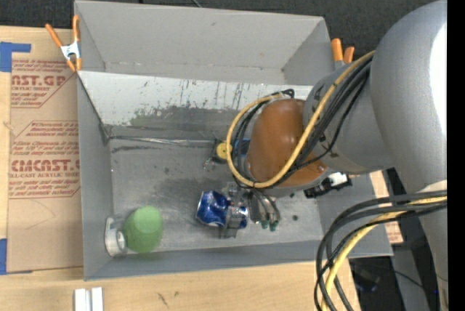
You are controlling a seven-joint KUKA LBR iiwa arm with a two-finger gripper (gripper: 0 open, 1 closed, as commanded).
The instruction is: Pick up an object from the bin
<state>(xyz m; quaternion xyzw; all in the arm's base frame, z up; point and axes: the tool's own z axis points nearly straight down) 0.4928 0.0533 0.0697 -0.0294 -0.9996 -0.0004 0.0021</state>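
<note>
Blue crumpled object (213,209) lies at 6 o'clock on the bin (182,33) floor; gripper (251,217) sits against its 3 o'clock side, grip state unreadable. Green cup (143,229) at 8 o'clock.

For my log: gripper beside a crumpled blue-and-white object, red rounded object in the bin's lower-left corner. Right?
No: the camera view shows the rounded object green, not red. It does lie in the lower-left corner, and the gripper is beside the crumpled blue-and-white object.
</note>
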